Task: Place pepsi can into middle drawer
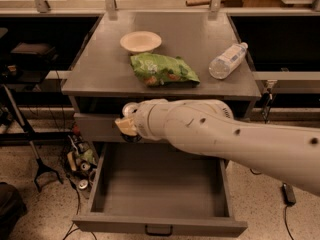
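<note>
Where things stand: a grey cabinet top (100, 69) in the upper middle of the frame, carrying a pale bowl (141, 41), a green chip bag (162, 70) and a clear water bottle (227, 60) lying on its side.
Room: speckled floor (300, 219); cables and clutter (77, 161) at lower left; dark shelving on both sides.
Middle drawer (200, 225): pulled fully out at the bottom centre, with a black handle on its front.
Arm (225, 139): crosses from the right edge to left of centre.
Gripper (126, 126): in front of the upper drawer front (95, 126), above the open drawer's rear left; it is closed on the can.
Pepsi can (132, 138): its silvery round end shows above the gripper's fingers, its dark body below them; I cannot tell its long axis or heading.
</note>
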`<action>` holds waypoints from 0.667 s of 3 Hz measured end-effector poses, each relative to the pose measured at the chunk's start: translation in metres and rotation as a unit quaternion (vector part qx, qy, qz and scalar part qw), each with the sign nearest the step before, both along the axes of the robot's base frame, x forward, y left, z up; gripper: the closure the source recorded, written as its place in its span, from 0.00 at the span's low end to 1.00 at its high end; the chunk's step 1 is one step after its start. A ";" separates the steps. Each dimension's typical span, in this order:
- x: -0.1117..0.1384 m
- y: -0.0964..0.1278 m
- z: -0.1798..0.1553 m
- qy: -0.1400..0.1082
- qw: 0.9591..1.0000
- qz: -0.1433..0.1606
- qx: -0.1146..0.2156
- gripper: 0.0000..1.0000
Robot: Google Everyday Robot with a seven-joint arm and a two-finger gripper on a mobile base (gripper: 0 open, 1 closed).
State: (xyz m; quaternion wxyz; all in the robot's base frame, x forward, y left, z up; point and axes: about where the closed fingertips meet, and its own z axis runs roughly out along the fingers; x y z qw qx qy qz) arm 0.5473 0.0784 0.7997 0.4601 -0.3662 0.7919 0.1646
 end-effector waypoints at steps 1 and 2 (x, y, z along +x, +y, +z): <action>0.000 0.028 -0.029 0.014 0.999 0.027 -0.014 1.00; -0.002 0.064 -0.061 0.055 0.997 0.052 -0.012 1.00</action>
